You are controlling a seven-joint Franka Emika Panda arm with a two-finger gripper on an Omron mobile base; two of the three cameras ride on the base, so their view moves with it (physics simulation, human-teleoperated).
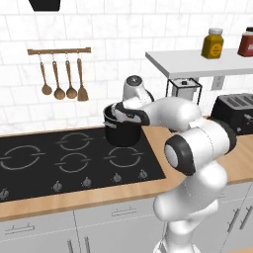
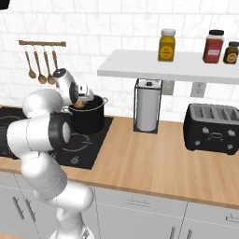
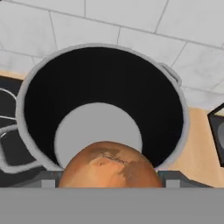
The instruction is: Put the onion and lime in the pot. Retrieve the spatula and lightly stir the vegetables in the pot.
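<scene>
At the upper left of the left base view, wooden spoons (image 1: 62, 79) hang on a rail against the tiled wall, well apart from the work. In the middle of that frame the pot (image 1: 122, 134) stands on the back right burner of the black stove (image 1: 59, 163), and the gripper (image 2: 82, 101) hangs just over its rim.

In the hand view the onion (image 3: 109, 166) sits at the bottom centre, between the fingers, which stand rather wide and hold it by its sides. It is brown-orange, round and probably firm and light, but its dry skin looks smooth, so it may slip. A hold across the widest part seems the safest. Below it the pot is open, and its grey floor shows nothing inside.

To the right in the right base view, a paper towel roll (image 2: 147, 112) in a wire holder stands near the pot, then a black toaster (image 2: 212, 127). On the shelf (image 2: 140, 70) above are jars (image 2: 166, 45). None of these blocks the way down into the pot.
</scene>
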